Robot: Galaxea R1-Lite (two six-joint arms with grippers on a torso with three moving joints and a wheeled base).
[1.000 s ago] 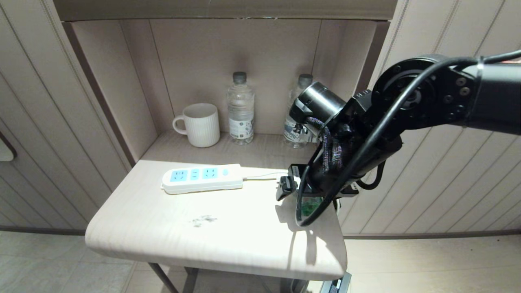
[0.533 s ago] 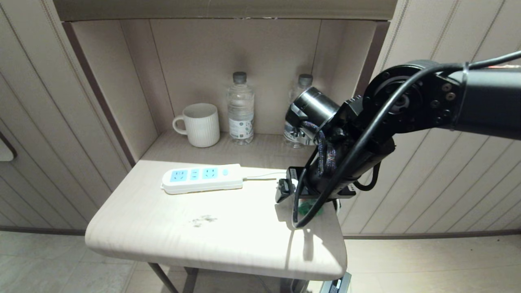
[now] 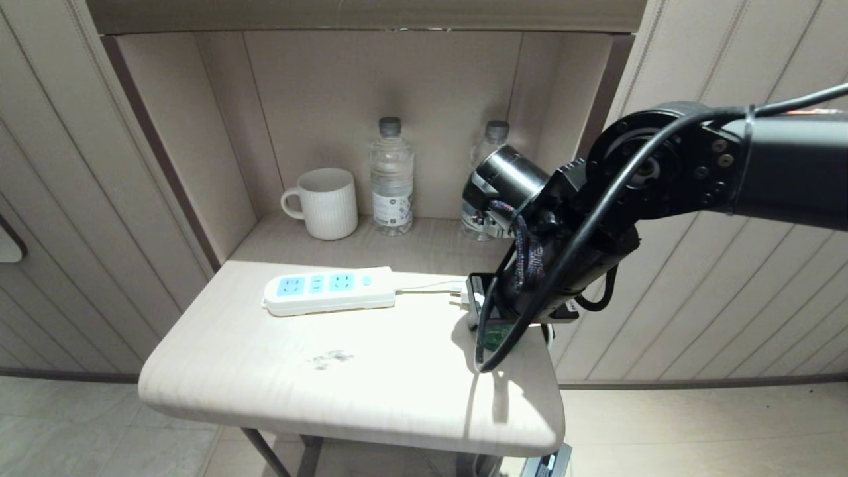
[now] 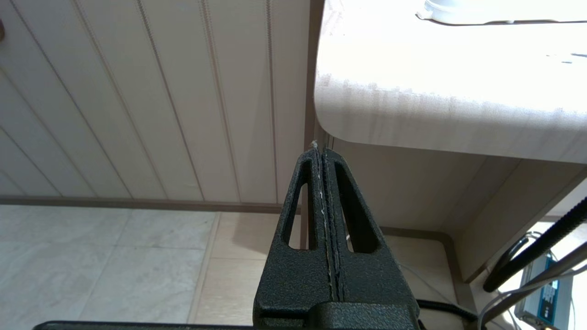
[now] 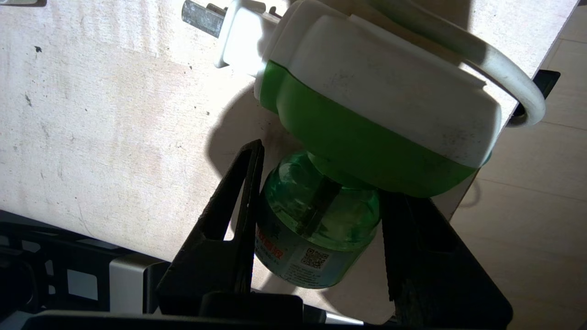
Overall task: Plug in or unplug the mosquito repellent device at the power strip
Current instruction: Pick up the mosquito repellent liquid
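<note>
My right claw [image 5: 316, 215] pinches the mosquito repellent device [image 5: 367, 114] at the table's [image 3: 298, 371] right edge; its slick bottle could slip and drop off.

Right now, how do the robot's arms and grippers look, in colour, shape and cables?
The right arm is matte black, with round joint housings, small screws, a thick black cable looping down and a braided sleeve. The right gripper has black, textured, wedge-shaped fingers with slot openings. The left gripper is the same: two black tapered fingers, each with a long slot.
</note>
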